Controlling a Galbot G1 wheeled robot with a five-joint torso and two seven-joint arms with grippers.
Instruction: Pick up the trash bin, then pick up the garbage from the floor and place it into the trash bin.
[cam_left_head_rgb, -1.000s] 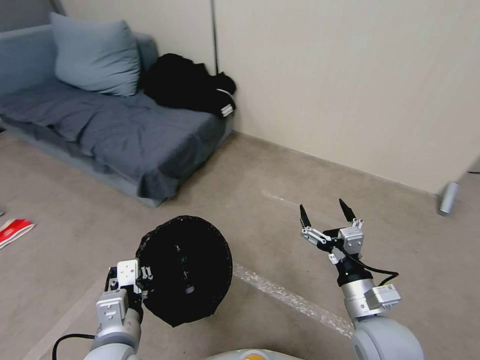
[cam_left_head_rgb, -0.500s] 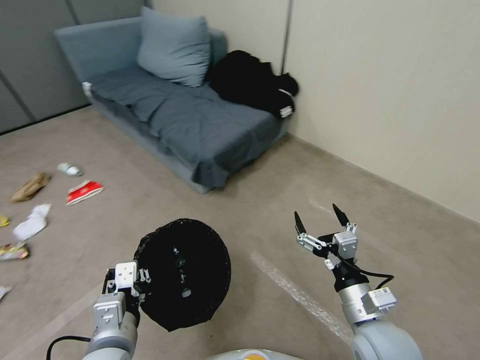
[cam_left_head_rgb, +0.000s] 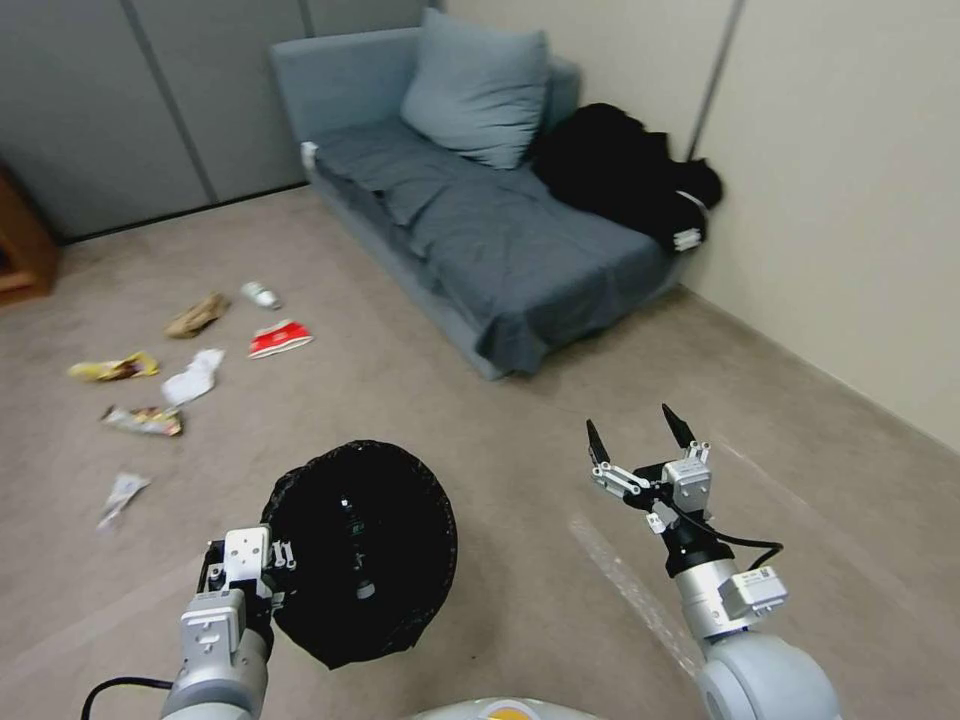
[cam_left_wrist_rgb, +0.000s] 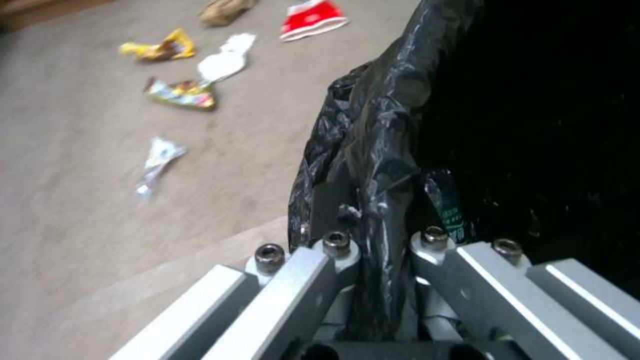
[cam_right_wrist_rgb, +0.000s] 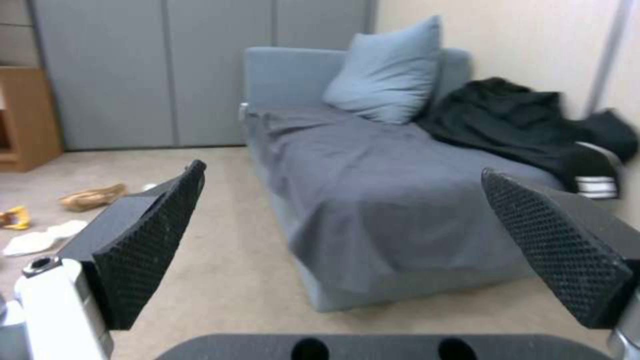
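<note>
The left gripper (cam_left_head_rgb: 262, 578) clamps the bin (cam_left_head_rgb: 357, 552) rim at lower left. The right gripper (cam_left_head_rgb: 640, 438), spread and empty, must next reach the garbage (cam_left_head_rgb: 192, 376) at upper left.

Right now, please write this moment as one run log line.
left gripper: shut on trash bin rim, bin held up | right gripper: open, empty | garbage: scattered on floor | sofa: ahead

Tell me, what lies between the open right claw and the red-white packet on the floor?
In the head view, bare beige carpet separates the right gripper from the red-white packet.
</note>
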